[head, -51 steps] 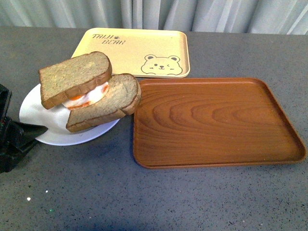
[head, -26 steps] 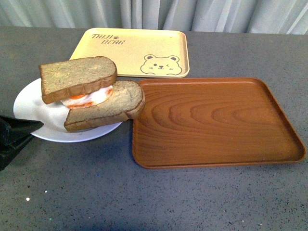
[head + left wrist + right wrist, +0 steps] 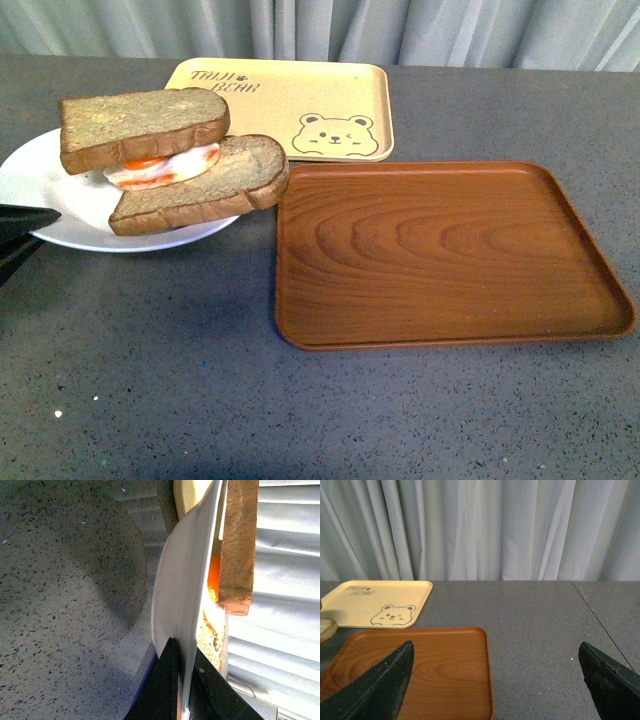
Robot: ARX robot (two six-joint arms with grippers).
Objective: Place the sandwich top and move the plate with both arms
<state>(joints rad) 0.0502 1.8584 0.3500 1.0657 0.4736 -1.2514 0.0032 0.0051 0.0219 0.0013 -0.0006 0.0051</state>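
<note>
The white plate is at the left in the front view, raised a little above the table with its shadow beneath. It carries a sandwich. The sandwich top lies on a white and orange filling, offset to the left of the rounder bottom slice. My left gripper is shut on the plate's near-left rim. In the left wrist view the black fingertips pinch the plate edge-on, the sandwich top beyond it. My right gripper is open, over the table beside the brown tray.
A brown wood-grain tray lies right of the plate, almost touching the bottom slice. A cream bear-print tray sits behind. Grey curtains hang at the table's far edge. Both trays also show in the right wrist view: the brown tray, the cream tray.
The plate with the sandwich has risen and shifted left, away from the brown tray. My left gripper has moved left with it, more of it now outside the front view.
</note>
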